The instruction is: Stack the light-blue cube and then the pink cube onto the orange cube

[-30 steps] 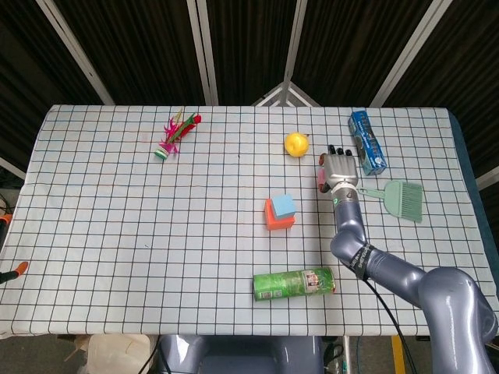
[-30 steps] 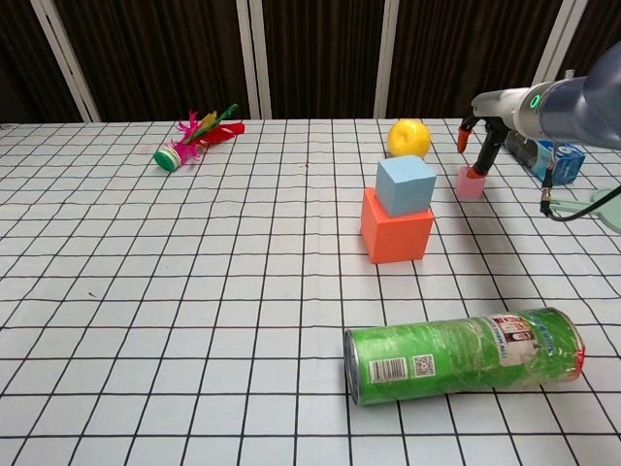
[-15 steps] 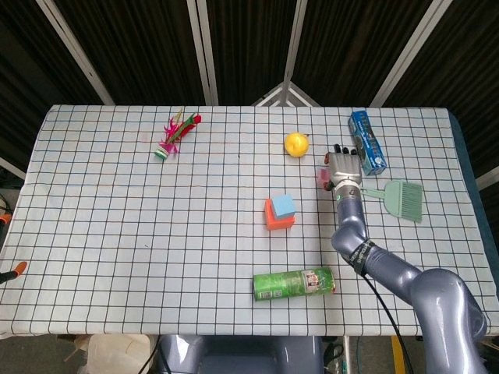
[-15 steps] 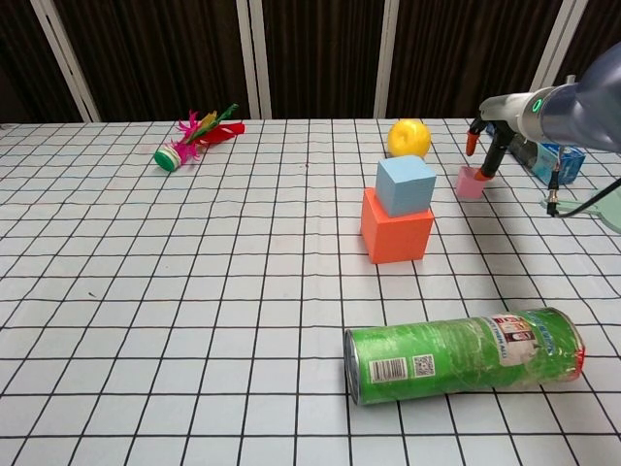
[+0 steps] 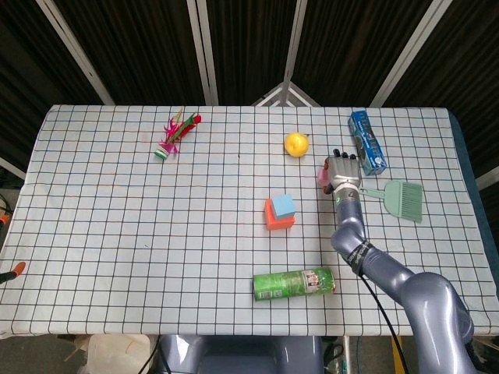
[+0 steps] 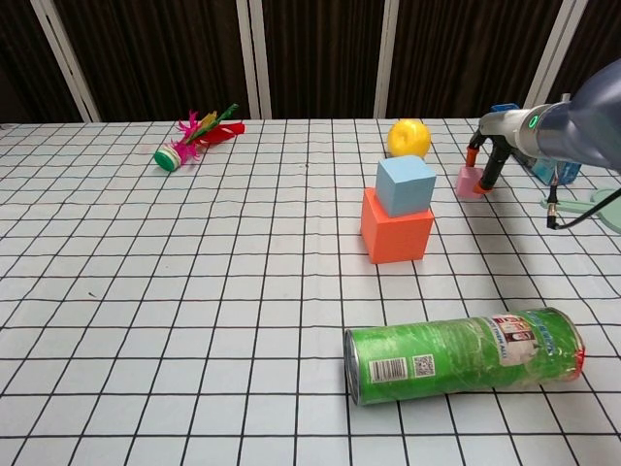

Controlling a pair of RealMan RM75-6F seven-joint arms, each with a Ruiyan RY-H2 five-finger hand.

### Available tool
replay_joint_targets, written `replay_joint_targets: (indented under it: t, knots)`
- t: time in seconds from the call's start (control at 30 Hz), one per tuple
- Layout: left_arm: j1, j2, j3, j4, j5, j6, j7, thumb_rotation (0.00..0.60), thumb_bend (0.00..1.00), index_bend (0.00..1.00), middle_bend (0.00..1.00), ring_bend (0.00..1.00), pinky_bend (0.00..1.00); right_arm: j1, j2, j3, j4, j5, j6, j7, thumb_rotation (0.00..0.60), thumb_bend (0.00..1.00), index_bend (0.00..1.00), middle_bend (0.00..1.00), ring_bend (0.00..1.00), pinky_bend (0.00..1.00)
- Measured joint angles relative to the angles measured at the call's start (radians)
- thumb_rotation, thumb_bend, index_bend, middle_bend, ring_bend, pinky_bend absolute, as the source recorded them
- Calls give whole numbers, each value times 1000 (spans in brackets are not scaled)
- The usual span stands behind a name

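The light-blue cube [image 5: 284, 206] [image 6: 405, 184] sits on top of the orange cube [image 5: 272, 219] [image 6: 396, 233] near the table's middle. The small pink cube [image 5: 320, 174] [image 6: 468, 182] stands on the cloth to the right of the stack, just in front of a yellow ball. My right hand [image 5: 341, 168] [image 6: 488, 160] is low over the pink cube, with its fingers [image 6: 491, 171] apart, one down at the cube's right side and an orange-tipped one behind it. The cube still rests on the table. My left hand's fingertips show at the left edge of the head view.
A yellow ball [image 5: 295, 143] [image 6: 408, 137] lies behind the stack. A green can [image 5: 293, 284] [image 6: 464, 354] lies on its side at the front. A blue box [image 5: 366, 141] and a green dustpan [image 5: 402, 198] are at the right, and a feather shuttlecock [image 5: 173, 135] at the back left.
My right hand has come down and shifted slightly back and right, closing in around the pink cube. The cube and the stack have not moved.
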Motion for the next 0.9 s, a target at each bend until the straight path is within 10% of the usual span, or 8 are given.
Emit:
replay_joint_targets:
  t: [0.9]
  knots:
    - [-22, -14, 1, 9, -29, -31, 32, 600, 201, 159, 11, 0, 18, 1, -53, 53, 107, -57, -63, 23, 600, 385, 438, 78, 95, 87]
